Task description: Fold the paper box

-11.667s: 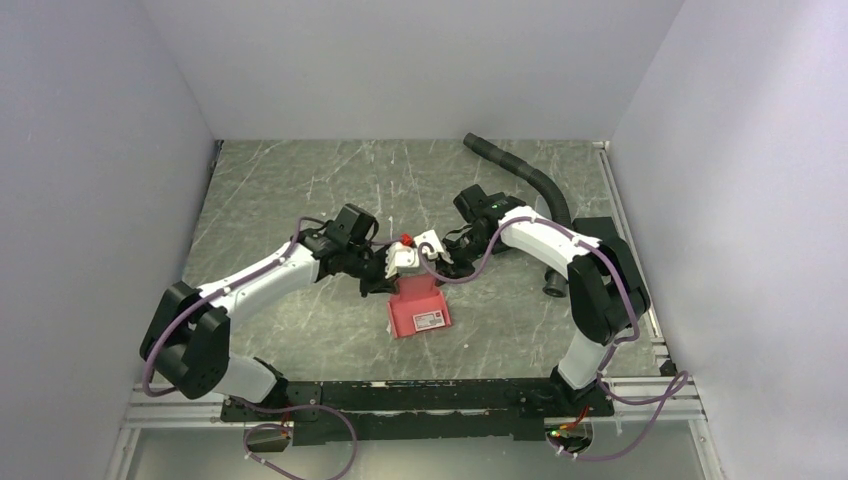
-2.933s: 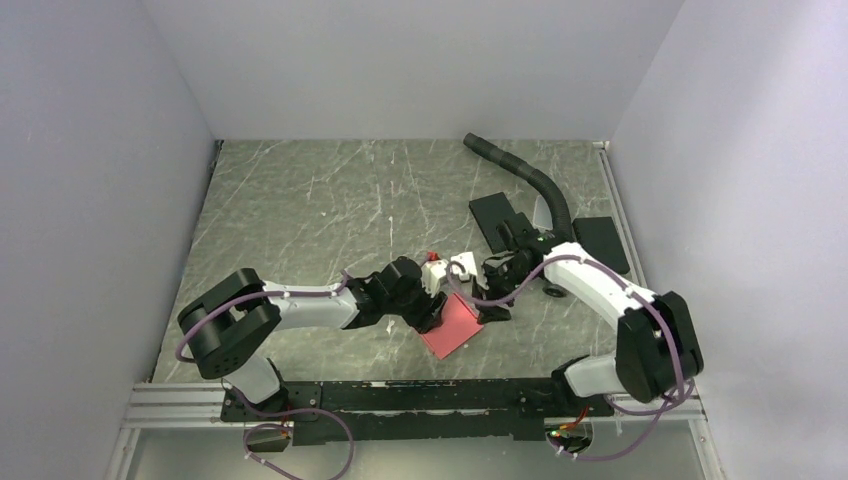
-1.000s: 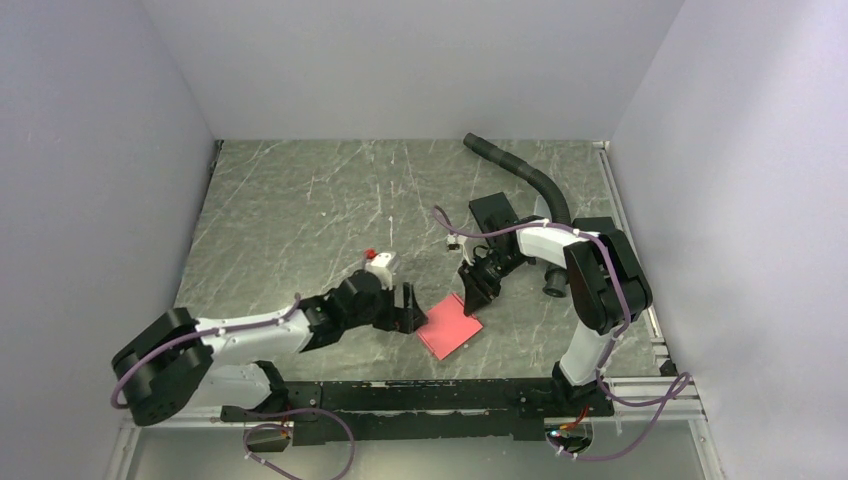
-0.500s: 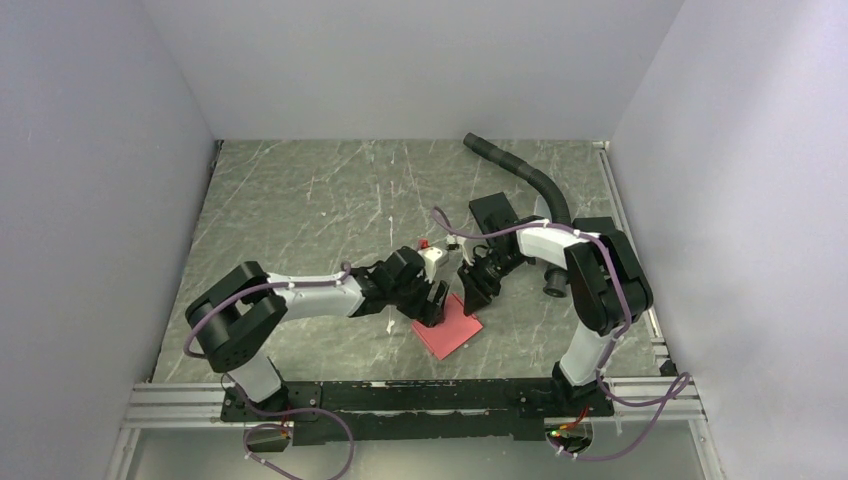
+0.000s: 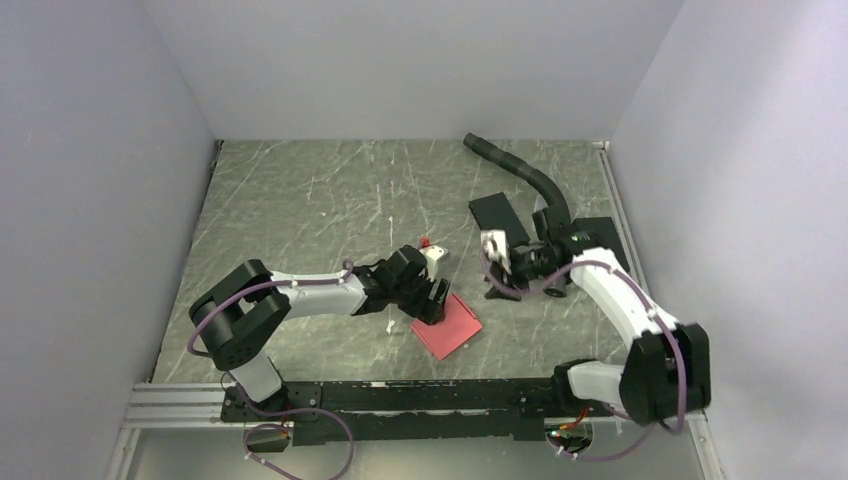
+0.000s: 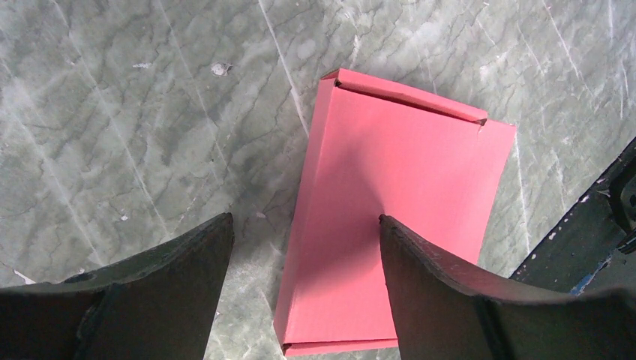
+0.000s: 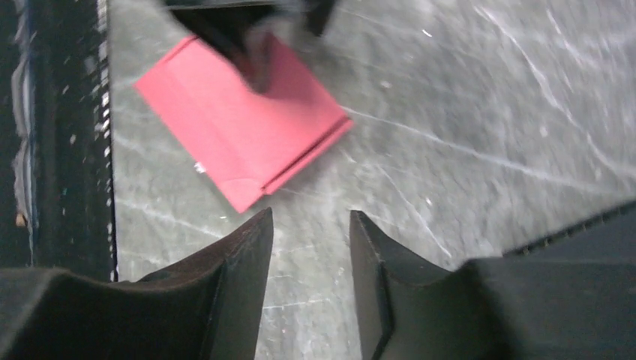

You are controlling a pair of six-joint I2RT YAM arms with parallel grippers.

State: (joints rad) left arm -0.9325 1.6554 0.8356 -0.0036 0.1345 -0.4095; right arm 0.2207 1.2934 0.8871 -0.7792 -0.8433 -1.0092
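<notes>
Found paper box lying flat on bench, close to front rail, nearer the left arm. Observed left end effector spread wide and holding nothing, poised astride box's long edge, partly over card and partly over bare bench. Observed right end effector partly open, empty, well apart from box.

Judged risks:
- Closing from this stance likely to shove box sideways toward rail rather than grip it.
- Pressing down liable to crease the thin card.
- No counter-hold available from right side to stop sliding.
</notes>
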